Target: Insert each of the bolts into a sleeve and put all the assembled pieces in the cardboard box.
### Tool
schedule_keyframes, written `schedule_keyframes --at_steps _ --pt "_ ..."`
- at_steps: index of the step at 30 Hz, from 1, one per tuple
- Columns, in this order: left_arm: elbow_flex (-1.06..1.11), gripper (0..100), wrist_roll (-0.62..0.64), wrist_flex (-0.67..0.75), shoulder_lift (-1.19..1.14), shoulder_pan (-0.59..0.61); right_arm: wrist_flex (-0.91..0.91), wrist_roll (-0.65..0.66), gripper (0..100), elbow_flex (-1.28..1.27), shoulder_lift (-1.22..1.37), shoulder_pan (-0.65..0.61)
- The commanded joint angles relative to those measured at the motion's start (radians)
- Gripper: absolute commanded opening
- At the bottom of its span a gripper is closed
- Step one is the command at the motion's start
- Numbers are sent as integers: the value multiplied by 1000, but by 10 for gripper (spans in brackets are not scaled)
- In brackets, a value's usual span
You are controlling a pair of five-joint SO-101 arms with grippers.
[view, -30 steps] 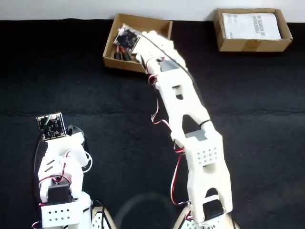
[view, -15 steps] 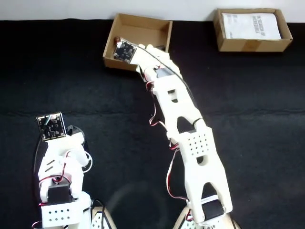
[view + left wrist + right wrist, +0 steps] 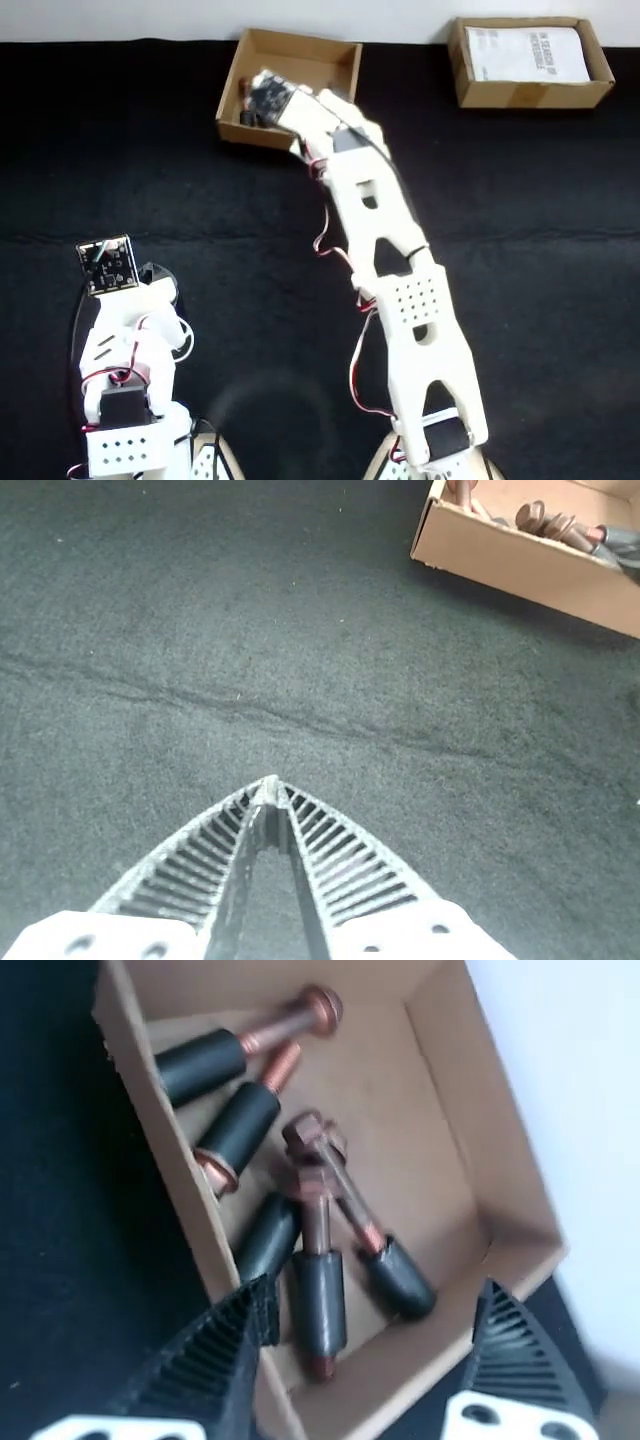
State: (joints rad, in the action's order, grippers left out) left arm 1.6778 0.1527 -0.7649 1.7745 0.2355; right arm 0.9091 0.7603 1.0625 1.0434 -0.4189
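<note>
Right jaws: spread wide, empty, hung over cardboard box (image 3: 480, 1130) at far centre-left of counter (image 3: 150, 170). Several bolt-in-sleeve pieces (image 3: 318, 1295) lay jumbled inside. Wide stance judged fit for grasping a piece clear of the walls. Left jaws: clenched on nothing, parked low at near left, out of the way.

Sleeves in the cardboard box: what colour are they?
The sleeves are black, on copper-coloured bolts; the right wrist view shows them best.
</note>
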Motion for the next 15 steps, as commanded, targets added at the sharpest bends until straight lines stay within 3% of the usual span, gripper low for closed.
schedule_keyframes --at_steps 1,6,11,15 --pt "16 17 -9 0 42 -19 157 -216 286 173 -140 4" --pt "16 17 -9 0 36 -38 381 -399 286 395 -180 8" --pt "16 17 -9 -2 35 -58 644 -404 286 657 -191 8" --pt "16 17 -9 -5 30 -105 699 -402 286 713 -251 45"
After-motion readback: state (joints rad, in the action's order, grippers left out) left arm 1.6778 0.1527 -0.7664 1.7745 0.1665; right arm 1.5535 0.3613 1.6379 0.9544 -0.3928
